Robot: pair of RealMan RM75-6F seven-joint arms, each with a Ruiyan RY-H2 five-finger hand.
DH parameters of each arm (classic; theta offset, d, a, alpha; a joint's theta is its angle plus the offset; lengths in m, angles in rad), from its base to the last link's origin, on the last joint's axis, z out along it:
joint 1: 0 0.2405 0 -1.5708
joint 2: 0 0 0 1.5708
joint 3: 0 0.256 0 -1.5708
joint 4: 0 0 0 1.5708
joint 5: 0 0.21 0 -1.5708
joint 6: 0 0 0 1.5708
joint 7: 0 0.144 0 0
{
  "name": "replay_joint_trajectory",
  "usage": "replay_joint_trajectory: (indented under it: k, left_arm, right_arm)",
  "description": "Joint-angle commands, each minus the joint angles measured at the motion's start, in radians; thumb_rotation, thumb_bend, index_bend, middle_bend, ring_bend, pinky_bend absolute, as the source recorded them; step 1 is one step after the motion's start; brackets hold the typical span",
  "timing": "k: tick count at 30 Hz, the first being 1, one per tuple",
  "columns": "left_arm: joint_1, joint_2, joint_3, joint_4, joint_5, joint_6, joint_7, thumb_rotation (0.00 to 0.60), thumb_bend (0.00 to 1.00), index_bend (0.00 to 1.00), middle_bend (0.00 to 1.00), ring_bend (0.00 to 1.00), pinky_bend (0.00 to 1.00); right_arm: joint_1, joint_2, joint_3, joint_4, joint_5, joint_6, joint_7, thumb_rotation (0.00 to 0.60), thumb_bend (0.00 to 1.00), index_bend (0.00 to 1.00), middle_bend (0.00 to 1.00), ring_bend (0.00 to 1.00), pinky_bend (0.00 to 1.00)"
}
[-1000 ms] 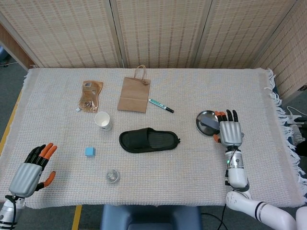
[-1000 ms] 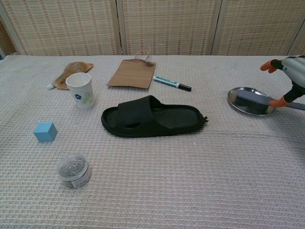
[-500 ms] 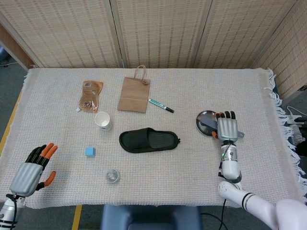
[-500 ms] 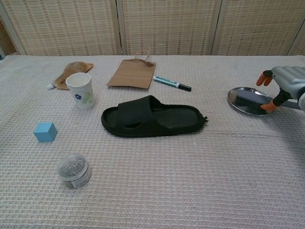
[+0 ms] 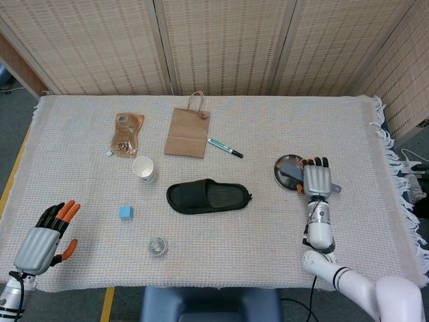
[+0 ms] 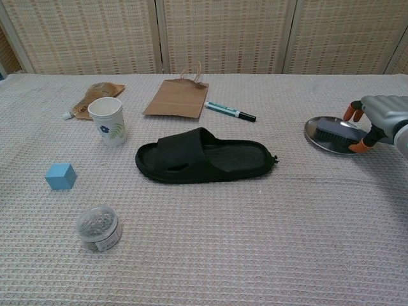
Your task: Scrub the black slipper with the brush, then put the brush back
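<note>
Right robot hand (image 6: 376,118) sits over brush (image 6: 335,134) handle in dish (image 6: 317,125), grip unclear; wrap fingers fully round handle before lifting toward slipper (image 6: 204,156), well to its left on table.

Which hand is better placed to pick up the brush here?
The right hand: it is already over the brush in the metal dish. The left hand sits open at the table's near left corner.

Indoor test setup, cloth-covered table (image 5: 268,261), woven screen panels (image 5: 221,43) behind
</note>
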Motion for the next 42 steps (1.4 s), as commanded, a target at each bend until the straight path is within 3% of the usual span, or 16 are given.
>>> replay_joint_trajectory:
  k: [1,31,36,42]
  left_arm:
    - [0.002,0.001,0.000,0.000,0.000,0.004,-0.001,0.600,0.43,0.00,0.00,0.00,0.09]
    - [0.009,0.002,0.006,-0.006,0.011,0.019,0.010,0.600,0.46,0.00,0.00,0.00,0.10]
    - [0.012,0.003,0.007,-0.007,0.012,0.023,0.015,0.600,0.56,0.00,0.00,0.00,0.10]
    - [0.015,0.003,0.008,-0.008,0.015,0.028,0.018,0.600,0.58,0.00,0.00,0.00,0.10]
  right_arm:
    - [0.005,-0.006,-0.004,0.009,0.007,-0.010,-0.012,0.600,0.14,0.31,0.31,0.17,0.12]
    - [0.008,0.013,-0.011,-0.029,0.031,-0.005,-0.025,0.600,0.19,0.37,0.35,0.18,0.12]
    - [0.015,0.010,-0.009,-0.026,0.034,-0.011,-0.022,0.600,0.22,0.41,0.37,0.22,0.15]
    - [0.020,0.006,-0.009,-0.023,0.033,-0.010,-0.019,0.600,0.25,0.44,0.39,0.24,0.18]
